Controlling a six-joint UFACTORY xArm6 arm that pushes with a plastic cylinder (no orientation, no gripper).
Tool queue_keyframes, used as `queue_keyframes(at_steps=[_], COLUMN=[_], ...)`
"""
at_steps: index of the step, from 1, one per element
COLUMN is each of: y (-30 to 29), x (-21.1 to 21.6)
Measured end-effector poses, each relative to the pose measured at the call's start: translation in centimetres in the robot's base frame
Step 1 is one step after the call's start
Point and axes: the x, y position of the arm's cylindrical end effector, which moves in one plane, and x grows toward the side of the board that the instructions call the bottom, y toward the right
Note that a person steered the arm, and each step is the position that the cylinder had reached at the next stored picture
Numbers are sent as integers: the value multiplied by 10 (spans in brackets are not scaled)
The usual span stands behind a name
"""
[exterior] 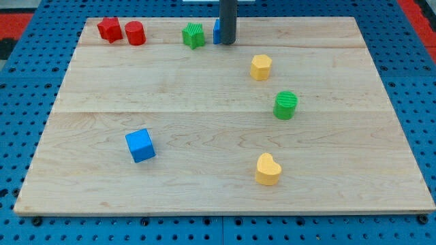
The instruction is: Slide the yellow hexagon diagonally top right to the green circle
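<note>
Resting top-centre (beside blue block), my tip

Rod upright, my tip at view's top.

1. Pale wooden board on blue pegboard.
2. Far left: red star, red cylinder, green star, and a blue block partly hidden.
3. Right: yellow hexagon, green circle just nearer.
4. Near: blue cube on the left, yellow heart on the right.
</note>
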Motion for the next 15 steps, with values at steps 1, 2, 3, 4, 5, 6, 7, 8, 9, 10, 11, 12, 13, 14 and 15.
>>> queue_keyframes(at_steps=[1, 2, 3, 4, 5, 6, 7, 8, 9, 10, 11, 12, 13, 14, 15], y=[7, 14, 13, 13, 13, 13, 13, 13, 32, 55, 55, 65, 91, 115, 120], x=[-1, -8, -10, -4, 22, 52, 80, 80, 89, 99, 99, 99, 97, 92, 85])
